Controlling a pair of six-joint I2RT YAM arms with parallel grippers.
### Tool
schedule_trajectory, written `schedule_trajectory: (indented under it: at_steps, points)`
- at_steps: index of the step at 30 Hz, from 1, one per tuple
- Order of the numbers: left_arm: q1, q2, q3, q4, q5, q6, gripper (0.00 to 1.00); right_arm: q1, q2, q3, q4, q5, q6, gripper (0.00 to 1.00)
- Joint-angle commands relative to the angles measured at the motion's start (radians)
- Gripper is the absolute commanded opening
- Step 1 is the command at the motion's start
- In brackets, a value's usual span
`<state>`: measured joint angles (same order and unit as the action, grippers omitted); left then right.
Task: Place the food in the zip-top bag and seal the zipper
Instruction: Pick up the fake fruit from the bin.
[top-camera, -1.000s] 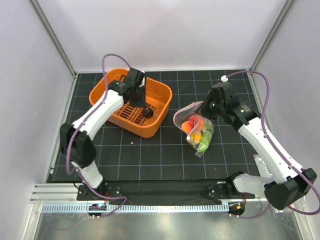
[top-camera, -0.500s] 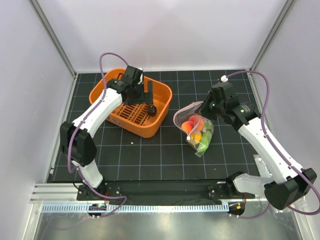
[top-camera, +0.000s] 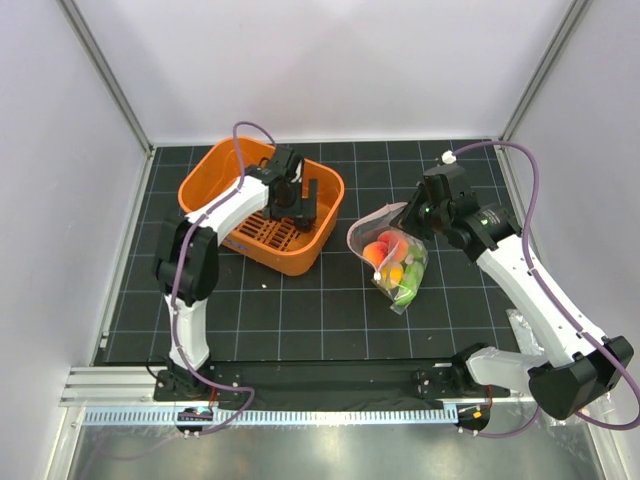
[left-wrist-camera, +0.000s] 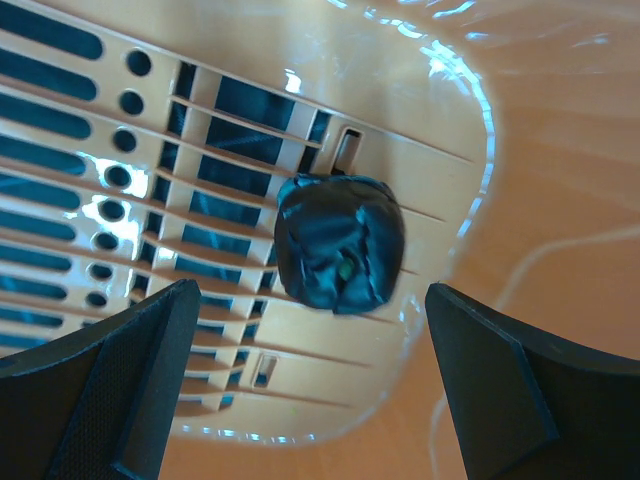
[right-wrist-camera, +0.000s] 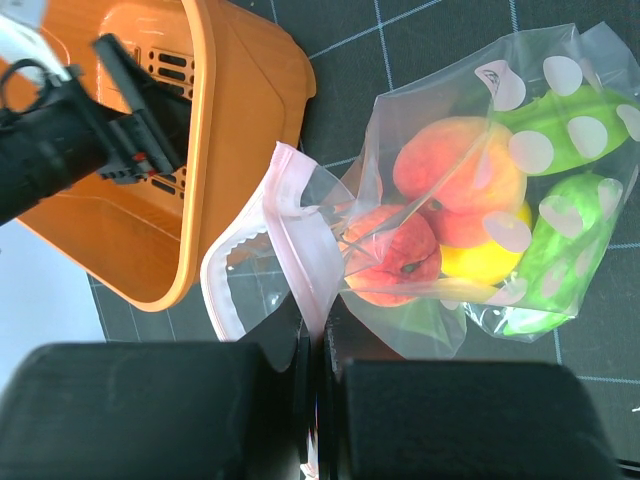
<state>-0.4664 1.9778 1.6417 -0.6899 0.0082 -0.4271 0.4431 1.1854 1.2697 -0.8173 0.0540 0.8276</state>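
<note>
A small dark purple food piece (left-wrist-camera: 340, 243) lies on the slatted floor of the orange basket (top-camera: 200, 178), by its corner wall. My left gripper (left-wrist-camera: 310, 335) hovers over it, open wide, with one finger (left-wrist-camera: 140, 370) on each side and nothing held. The zip-top bag (top-camera: 398, 262) lies right of the basket, its mouth gaping. Inside it are peach-orange balls (right-wrist-camera: 455, 165), a yellow fruit (right-wrist-camera: 490, 262) and green pieces (right-wrist-camera: 560, 250). My right gripper (right-wrist-camera: 318, 335) is shut on the bag's mouth edge by the pink zipper (right-wrist-camera: 232, 262).
The basket's orange wall (right-wrist-camera: 235, 110) stands close to the left of the bag's mouth. A crumpled clear plastic sheet (top-camera: 527, 330) lies at the right edge of the black gridded mat (top-camera: 300, 310). White walls close in the sides and back.
My left gripper has opened wide and swung right inside the basket, over the dark purple piece. The right arm and the bag have stayed still.
</note>
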Motion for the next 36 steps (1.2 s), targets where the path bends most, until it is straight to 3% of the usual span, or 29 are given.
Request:
schedule_trajectory:
  at_steps: [1,4,6,7,10,12,18,24,28,36]
  points:
    - [0.002,0.035,0.032,0.046,0.027,0.031,1.00,-0.003,-0.012,0.005,0.020,0.015,-0.001,0.01]
    - [0.002,0.078,0.035,0.066,0.032,0.059,0.93,-0.003,-0.013,-0.001,0.027,0.010,-0.004,0.01]
    - [0.002,0.104,0.046,0.073,0.029,0.083,0.74,-0.004,-0.015,-0.007,0.032,0.009,-0.007,0.01]
    - [0.002,0.101,0.052,0.073,0.026,0.091,0.60,-0.001,-0.013,-0.006,0.030,0.010,-0.013,0.01]
    - [0.002,0.063,0.047,0.078,0.003,0.103,0.39,-0.003,-0.021,-0.010,0.027,0.014,-0.021,0.01]
    - [0.002,0.007,0.044,0.084,-0.001,0.117,0.34,-0.003,-0.032,-0.013,0.027,0.017,-0.024,0.01]
    - [0.002,-0.161,0.044,0.055,-0.033,0.125,0.31,-0.003,-0.056,-0.059,0.066,0.026,-0.015,0.01]
    - [0.002,-0.327,0.007,0.070,0.206,0.045,0.31,-0.003,-0.047,-0.058,0.093,0.017,-0.018,0.01]
    - [-0.015,-0.398,-0.060,0.199,0.438,-0.086,0.30,-0.003,-0.038,-0.046,0.110,0.003,-0.008,0.01]
    - [-0.182,-0.442,-0.075,0.302,0.509,-0.141,0.31,-0.003,-0.047,-0.056,0.124,-0.022,0.016,0.01]
